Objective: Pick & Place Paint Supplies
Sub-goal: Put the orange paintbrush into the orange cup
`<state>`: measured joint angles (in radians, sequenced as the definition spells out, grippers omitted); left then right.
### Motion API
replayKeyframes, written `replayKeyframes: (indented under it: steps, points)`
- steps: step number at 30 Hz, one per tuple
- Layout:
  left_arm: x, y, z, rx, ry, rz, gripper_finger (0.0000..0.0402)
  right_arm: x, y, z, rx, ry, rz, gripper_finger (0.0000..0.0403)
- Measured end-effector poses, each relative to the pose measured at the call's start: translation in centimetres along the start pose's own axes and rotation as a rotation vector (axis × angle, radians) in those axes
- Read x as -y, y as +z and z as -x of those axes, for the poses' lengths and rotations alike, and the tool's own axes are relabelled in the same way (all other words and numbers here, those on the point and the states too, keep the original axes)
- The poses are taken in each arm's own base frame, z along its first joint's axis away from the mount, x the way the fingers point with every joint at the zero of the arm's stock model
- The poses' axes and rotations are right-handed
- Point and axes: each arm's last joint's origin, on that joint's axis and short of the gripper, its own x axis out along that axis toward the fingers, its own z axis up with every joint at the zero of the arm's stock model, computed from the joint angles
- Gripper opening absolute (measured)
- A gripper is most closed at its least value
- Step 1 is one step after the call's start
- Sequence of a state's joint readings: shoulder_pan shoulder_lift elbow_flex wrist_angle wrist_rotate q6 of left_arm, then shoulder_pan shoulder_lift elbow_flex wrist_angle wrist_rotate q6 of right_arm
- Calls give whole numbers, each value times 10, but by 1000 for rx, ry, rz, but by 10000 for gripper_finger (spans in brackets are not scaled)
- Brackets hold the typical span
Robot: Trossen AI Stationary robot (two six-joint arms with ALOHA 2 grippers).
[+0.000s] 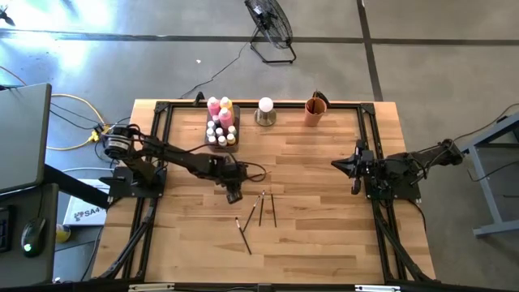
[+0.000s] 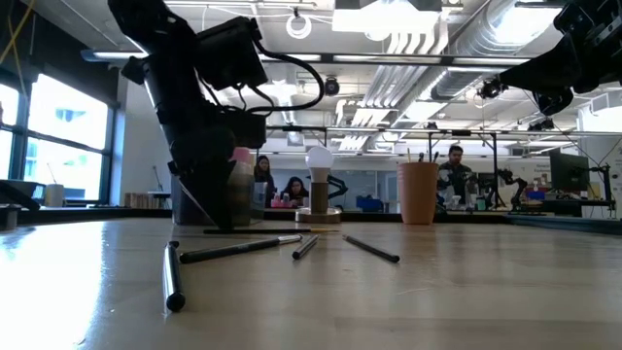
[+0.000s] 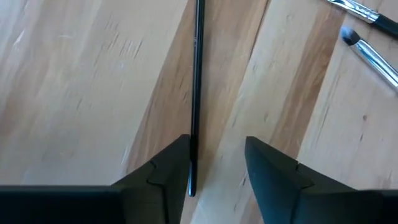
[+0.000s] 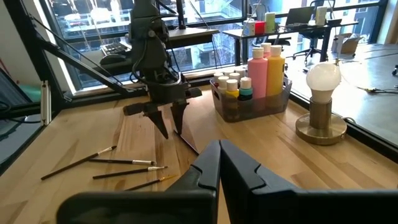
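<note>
Left hand [image 3: 217, 165] is low over the desk [image 1: 324, 235], just in front of the tray of paint bottles [image 1: 221, 123]. Its fingers stand partly apart with one paintbrush [image 3: 196, 93] running between them; the handle lies along the inner face of one finger and the other finger is clear of it, so nothing is gripped. From the low view this brush lies flat on the desk. Four more paintbrushes [image 1: 263, 209] lie loose on the desk, on the side of the left hand away from the tray, some crossing each other. Right hand [image 4: 219, 163] waits well apart from the tray, near the right edge of the desk, fingers pressed together, empty. Handling judgement: the brushes look light, thin, stiff and round, so likely to roll or pivot when nudged; the bristle ends are soft and should not be pinched. Best hold is probably mid-handle, fingers across the shaft, closing squarely so it does not twist.
</note>
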<state>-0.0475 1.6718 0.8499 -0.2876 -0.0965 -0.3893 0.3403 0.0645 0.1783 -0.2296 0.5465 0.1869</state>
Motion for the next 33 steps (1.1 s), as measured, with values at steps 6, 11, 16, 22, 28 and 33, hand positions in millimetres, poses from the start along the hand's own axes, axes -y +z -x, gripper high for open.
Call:
replayKeyframes:
  steps: [6,11,16,22,28,33]
  points:
    - [3,10,10,-61,8,-4,157,0,0,0,0,0,0,2]
    - [7,24,23,-83,46,-41,157,0,0,0,0,-1,0,2]
    - [13,50,38,32,101,-113,157,0,0,0,0,0,0,2]
    - [12,82,58,165,125,-150,157,0,0,0,1,0,-1,2]
    - [-11,107,59,158,16,-31,157,0,0,0,1,0,0,2]
    - [-15,123,37,118,-16,-90,157,0,1,0,4,0,-2,2]
